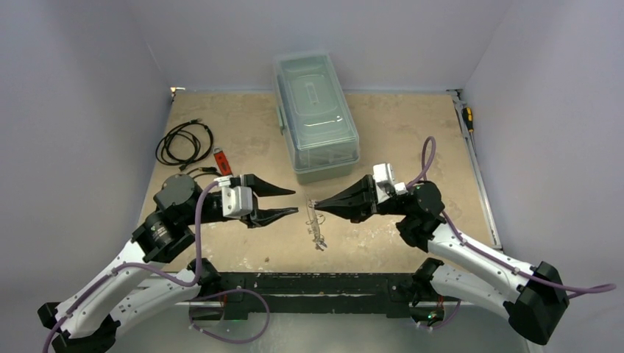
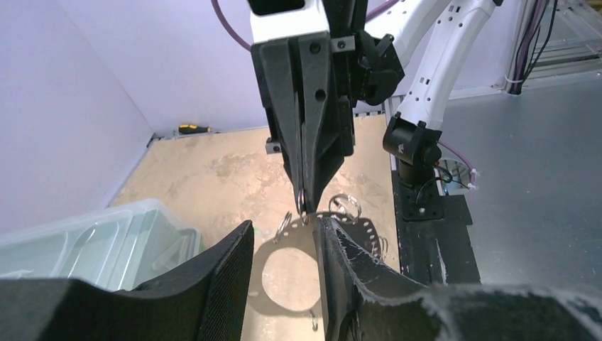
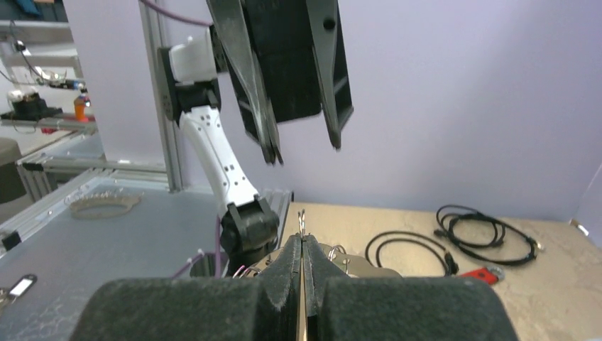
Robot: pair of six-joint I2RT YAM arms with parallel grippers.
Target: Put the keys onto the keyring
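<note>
The keyring (image 1: 315, 224) hangs in the air above the tan table between the two arms; it is a thin silvery band (image 2: 289, 239) with small wire rings along its edge. My right gripper (image 1: 318, 204) is shut on one of those small rings, which pokes up from the pinched tips (image 3: 302, 241). My left gripper (image 1: 283, 203) faces it from the left, open. In the left wrist view its fingers (image 2: 284, 224) straddle the band just below the right gripper's tip (image 2: 305, 202), with nothing held. The keys are out of view.
A clear lidded plastic box (image 1: 316, 121) stands behind the grippers. Black coiled cables (image 1: 184, 143) and a red stick-shaped gadget (image 1: 221, 162) lie at the back left. A screwdriver (image 1: 467, 118) rests along the right wall.
</note>
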